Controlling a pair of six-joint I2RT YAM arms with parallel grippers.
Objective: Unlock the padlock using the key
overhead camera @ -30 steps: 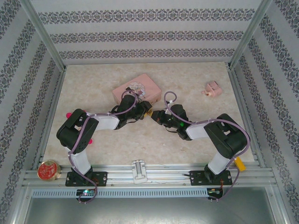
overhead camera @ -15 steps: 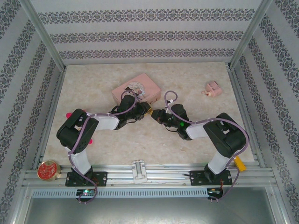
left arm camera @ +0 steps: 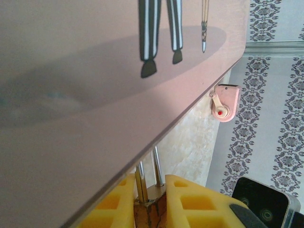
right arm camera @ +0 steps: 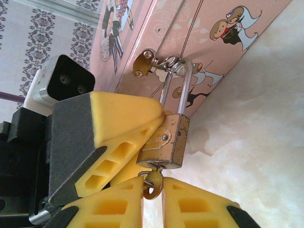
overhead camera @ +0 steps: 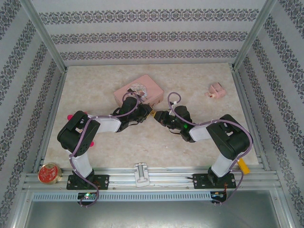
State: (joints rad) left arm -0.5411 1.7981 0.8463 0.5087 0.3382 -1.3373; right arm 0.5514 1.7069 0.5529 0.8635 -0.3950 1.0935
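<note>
- Looking down from the top camera: pale marbled table (overhead camera: 190,76), boxed in by walls (overhead camera: 142,35) papered in grey floral bands, with a bare metal frame (overhead camera: 42,35) at the corners.
- Slotted metal rail (overhead camera: 171,178) along the near edge, with a red disc (overhead camera: 49,173) at its left end.
- Pink tin (overhead camera: 138,90) sits at mid table. Pink lump (overhead camera: 216,90) lies well apart, by the right wall.
- Left arm (overhead camera: 102,124) and right arm (overhead camera: 204,133) meet tip to tip just in front of the tin.
- Left wrist: the tin's pink lid looms across the upper left. Left fingers (left arm camera: 194,199), yellow, are clamped on the padlock (left arm camera: 148,206), whose shackle rises between them to the tin's edge. Marbled surface, the pink lump and a patterned wall lie beyond.
- Right wrist: the brass padlock hangs by its shackle from the hasp (right arm camera: 152,61) on the tin's side, with the left fingers gripping its body from the left.
- The key (right arm camera: 152,183) sits in the padlock's bottom, its head in the narrow gap between the right fingers (right arm camera: 199,206). Can't tell whether they pinch it or stand just clear.
- Marbled table at right, floral wall top left.
</note>
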